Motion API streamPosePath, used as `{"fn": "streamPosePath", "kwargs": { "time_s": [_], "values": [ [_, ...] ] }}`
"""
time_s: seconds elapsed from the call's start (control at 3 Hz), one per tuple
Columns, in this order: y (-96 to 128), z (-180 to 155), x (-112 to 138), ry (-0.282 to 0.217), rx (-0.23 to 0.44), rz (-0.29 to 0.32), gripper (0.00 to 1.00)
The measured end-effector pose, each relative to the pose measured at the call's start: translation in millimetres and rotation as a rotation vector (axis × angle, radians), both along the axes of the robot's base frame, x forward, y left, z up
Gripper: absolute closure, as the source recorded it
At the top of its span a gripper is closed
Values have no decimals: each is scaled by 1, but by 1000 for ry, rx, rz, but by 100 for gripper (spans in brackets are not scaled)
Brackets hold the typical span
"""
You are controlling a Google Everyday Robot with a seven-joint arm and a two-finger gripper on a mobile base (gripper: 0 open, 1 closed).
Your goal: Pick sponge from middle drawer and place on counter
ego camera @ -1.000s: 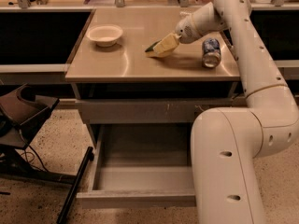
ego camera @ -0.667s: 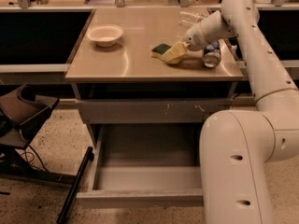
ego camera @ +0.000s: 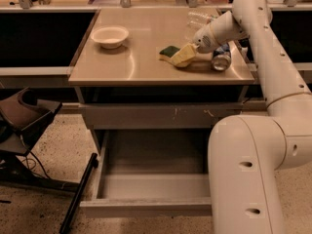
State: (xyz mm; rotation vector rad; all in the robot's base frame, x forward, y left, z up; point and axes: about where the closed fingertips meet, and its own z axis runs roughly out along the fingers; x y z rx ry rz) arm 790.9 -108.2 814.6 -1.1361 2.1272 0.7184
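The dark green sponge (ego camera: 168, 50) lies flat on the tan counter (ego camera: 131, 62), right of its middle. My gripper (ego camera: 177, 58) is low over the counter, its white tip right against the sponge's right end, with the arm reaching in from the right. The middle drawer (ego camera: 146, 207) stands pulled out below the counter, and what shows of its inside holds nothing. My white arm covers the drawer's right part.
A white bowl (ego camera: 110, 35) sits on the counter's left. A soda can (ego camera: 222, 57) lies just right of the gripper, with a clear plastic bottle (ego camera: 197, 20) behind it. A closed, scratched drawer front (ego camera: 161, 115) is above the open drawer. A dark chair base (ego camera: 22, 121) stands on the floor at left.
The gripper moved right across the counter with the sponge and came lower. Over the last stretch, sponge and gripper have stayed in the same spot.
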Motion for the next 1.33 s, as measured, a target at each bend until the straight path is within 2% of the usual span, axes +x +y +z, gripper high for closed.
{"fn": "streamPosePath", "kwargs": {
  "time_s": [0.67, 1.0, 1.33],
  "values": [
    [0, 0, 0, 0, 0, 0, 12],
    [0, 0, 0, 0, 0, 0, 0],
    [0, 0, 0, 0, 0, 0, 0]
  ]
}}
